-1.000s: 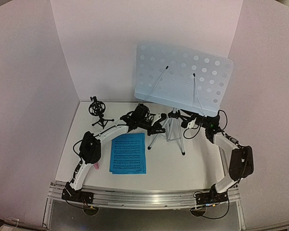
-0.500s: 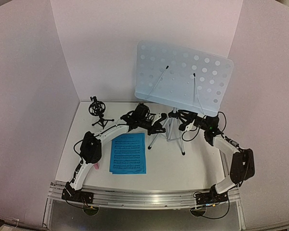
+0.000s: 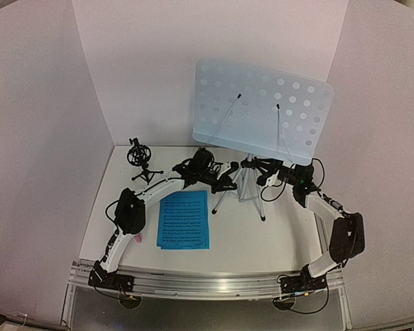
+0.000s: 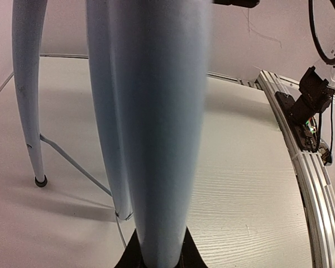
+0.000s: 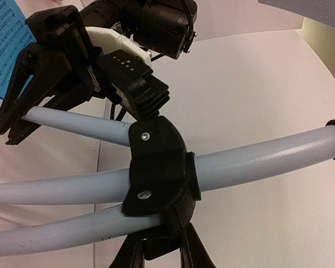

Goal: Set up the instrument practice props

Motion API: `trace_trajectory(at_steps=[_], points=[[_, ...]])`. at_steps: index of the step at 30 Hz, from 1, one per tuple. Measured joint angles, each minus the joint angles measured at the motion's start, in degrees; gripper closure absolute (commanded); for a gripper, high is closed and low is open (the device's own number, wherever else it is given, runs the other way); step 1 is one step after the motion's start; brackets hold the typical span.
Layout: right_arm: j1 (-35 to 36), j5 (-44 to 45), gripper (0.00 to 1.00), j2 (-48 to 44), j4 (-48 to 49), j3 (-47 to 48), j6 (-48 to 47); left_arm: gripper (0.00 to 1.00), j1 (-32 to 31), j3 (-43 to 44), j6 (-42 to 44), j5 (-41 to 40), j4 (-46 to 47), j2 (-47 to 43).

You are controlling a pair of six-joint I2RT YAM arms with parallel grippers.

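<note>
**Top-heavy stand risked tipping**

The pale blue music stand point(image 3: 262, 114) stood at the back centre of the table point(image 3: 262, 234) on its silver tripod point(image 3: 243, 186). The left gripper point(image 3: 228, 181) was clamped on one tripod leg point(image 4: 156, 139). The right gripper point(image 5: 162, 240) had its jaws either side of the black hub point(image 5: 156, 167), though a firm bite was unclear. Uneven pulls could have splayed the legs and toppled the stand onto the blue sheets point(image 3: 184, 219).

The tripod legs point(image 4: 156, 139) bar the middle; table point(image 3: 276, 238) front-right lies free.
</note>
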Motion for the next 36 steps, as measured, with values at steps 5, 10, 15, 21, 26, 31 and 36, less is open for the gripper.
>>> trace_trajectory(at_steps=[5, 10, 15, 21, 26, 31, 36], points=[[-0.1, -0.5, 0.83, 0.0, -7.5, 3.4, 1.5, 1.00, 0.1, 0.0, -0.2, 0.0, 0.0, 0.0], [-0.1, -0.7, 0.84, 0.1, -18.5, 8.4, 4.4, 1.00, 0.1, -0.3, -0.3, 0.2, 0.4, 0.0], [-0.2, -0.7, 0.86, 0.9, -29.1, 13.7, 6.3, 1.00, 0.2, -1.0, -0.4, 0.6, 1.6, 0.0], [-1.1, -2.5, 0.89, 1.7, -35.4, 16.9, 10.3, 1.00, 0.2, -1.7, -0.4, 0.9, 2.6, -0.3], [-1.7, -4.1, 0.89, 2.6, -39.0, 19.2, 13.0, 1.00, 0.2, -2.1, -0.3, 0.8, 2.9, -0.5], [-1.8, -4.6, 0.76, 3.4, -42.3, 21.3, 14.9, 1.00, 0.2, -2.5, -0.4, 0.8, 3.3, -0.7], [-2.1, -5.0, 0.64, 3.4, -44.9, 21.7, 17.0, 1.00, 0.1, -3.0, -0.1, 0.8, 3.7, -0.9]])
